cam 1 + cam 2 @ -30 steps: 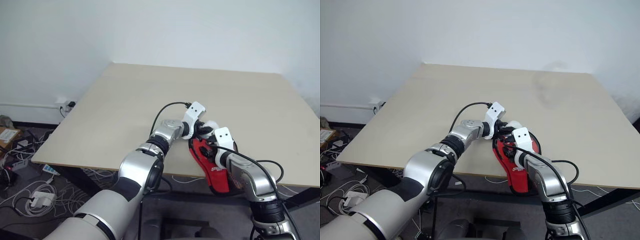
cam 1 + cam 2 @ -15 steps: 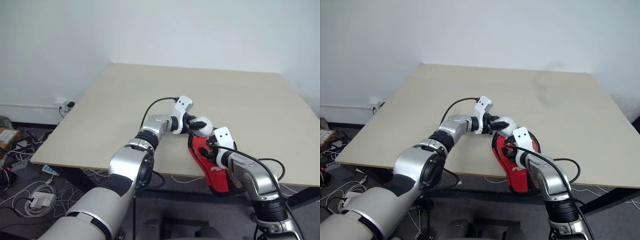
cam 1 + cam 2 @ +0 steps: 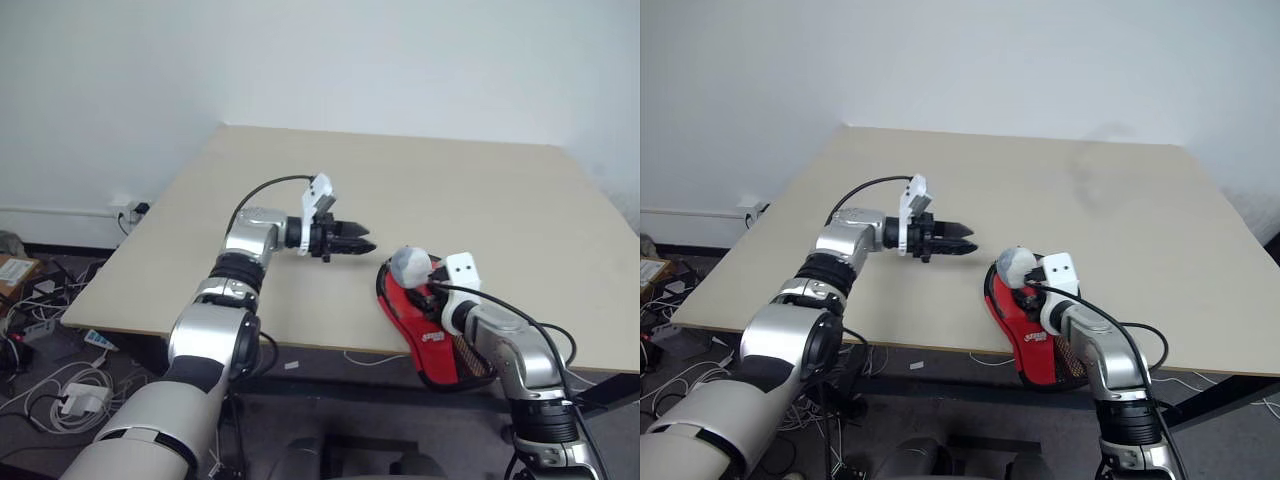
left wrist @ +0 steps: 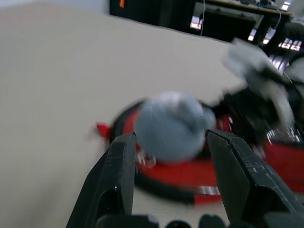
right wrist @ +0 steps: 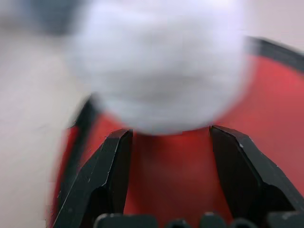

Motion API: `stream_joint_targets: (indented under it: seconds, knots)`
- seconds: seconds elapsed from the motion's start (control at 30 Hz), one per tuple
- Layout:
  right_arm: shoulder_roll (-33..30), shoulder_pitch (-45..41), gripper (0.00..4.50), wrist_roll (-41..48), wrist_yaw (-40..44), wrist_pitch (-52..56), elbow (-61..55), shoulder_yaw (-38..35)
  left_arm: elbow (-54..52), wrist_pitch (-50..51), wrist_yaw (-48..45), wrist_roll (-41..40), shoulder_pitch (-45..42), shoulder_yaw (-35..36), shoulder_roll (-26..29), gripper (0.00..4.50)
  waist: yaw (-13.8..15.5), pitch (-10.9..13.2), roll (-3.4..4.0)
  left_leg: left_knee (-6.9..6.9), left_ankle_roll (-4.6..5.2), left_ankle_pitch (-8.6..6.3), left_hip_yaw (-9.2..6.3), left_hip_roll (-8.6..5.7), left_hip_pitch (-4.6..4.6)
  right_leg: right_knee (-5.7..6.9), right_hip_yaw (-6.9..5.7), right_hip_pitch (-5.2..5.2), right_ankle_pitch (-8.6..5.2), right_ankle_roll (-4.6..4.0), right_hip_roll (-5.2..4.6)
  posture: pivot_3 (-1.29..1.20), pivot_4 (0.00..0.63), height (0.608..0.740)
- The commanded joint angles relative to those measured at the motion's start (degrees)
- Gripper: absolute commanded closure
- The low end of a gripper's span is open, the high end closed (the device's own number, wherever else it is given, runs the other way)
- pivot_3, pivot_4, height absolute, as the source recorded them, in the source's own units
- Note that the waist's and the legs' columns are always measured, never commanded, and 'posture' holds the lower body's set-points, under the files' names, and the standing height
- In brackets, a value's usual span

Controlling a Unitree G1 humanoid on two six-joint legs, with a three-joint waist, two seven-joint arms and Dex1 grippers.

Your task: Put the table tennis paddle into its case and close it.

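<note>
Red case point(image 3: 425, 330) under right end effector point(image 3: 432, 296), well apart from left end effector point(image 3: 362, 245).

No text, number or sign could be read. The red case point(image 3: 422, 325) at the near edge of the tabletop point(image 3: 460, 200) carried a small white logo, but its letters were too small to make out.

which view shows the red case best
The right eye view: the case lies whole at the table's near edge, with a pale lump on its round end. The left wrist view shows a blurred part behind the lump; the right wrist view shows close red fabric and black edging.
</note>
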Motion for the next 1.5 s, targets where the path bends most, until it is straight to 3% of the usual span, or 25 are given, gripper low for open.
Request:
stream_joint_targets:
  seconds: [0.03, 0.27, 0.47, 0.83, 1.1, 1.5]
  knots:
    - [-4.8, -1.7, 1.68, 1.9, 2.7, 0.2, -3.0, -3.3, -14.9, 4.2, -1.6, -1.7, 5.9, -3.5, 1.4, 2.09, 0.0, 0.0, 0.04, -0.01, 0.00, 0.00, 0.00, 0.06, 0.00, 0.00, 0.00, 0.01, 0.00, 0.00, -0.02, 0.00, 0.000, 0.715]
    - [-12.4, -3.4, 1.68, 6.5, 8.4, 0.9, -3.8, -6.7, -33.2, 13.9, 5.3, -4.3, 17.2, -7.1, 0.0, 2.09, 0.0, 0.1, 0.10, 0.00, 0.03, 0.00, 0.06, 0.26, -0.01, -0.02, 0.06, 0.10, 0.00, 0.00, -0.01, 0.00, 0.000, 0.715]
    - [-13.1, -6.8, 1.68, 8.2, 10.1, 0.6, -1.4, -5.8, -37.6, 12.0, 14.6, -2.5, 21.2, -11.9, -4.3, 2.09, 0.0, 0.0, 0.12, 0.00, 0.05, 0.00, 0.13, 0.31, -0.01, -0.02, 0.15, 0.11, 0.00, 0.00, -0.01, 0.00, 0.000, 0.715]
    - [-12.2, -13.3, 1.68, 8.3, 11.0, 0.6, 4.6, -3.2, -28.4, 4.7, 29.5, 2.0, 22.1, -18.6, -13.8, 2.09, 0.1, 0.0, 0.16, 0.00, 0.06, 0.00, 0.14, 0.22, -0.01, -0.03, 0.15, 0.11, 0.00, 0.00, -0.03, 0.00, 0.000, 0.715]
    - [-10.7, -16.2, 1.68, 11.1, 12.1, 4.6, 7.5, -3.1, -22.1, 0.1, 33.9, 7.6, 20.0, -24.5, -16.2, 2.09, 0.4, 0.0, 0.19, 0.01, 0.07, 0.00, 0.14, 0.11, -0.01, -0.04, 0.15, 0.12, 0.00, 0.00, -0.07, 0.00, 0.000, 0.715]
    - [-8.6, -20.6, 1.68, 18.4, 12.7, 11.7, 14.6, -7.2, -21.0, 0.3, 33.7, 8.3, 19.1, -25.7, -16.7, 2.09, 0.4, 0.0, 0.22, 0.02, 0.09, -0.01, 0.10, 0.13, -0.01, -0.04, 0.10, 0.14, 0.00, 0.00, -0.09, 0.00, 0.000, 0.715]
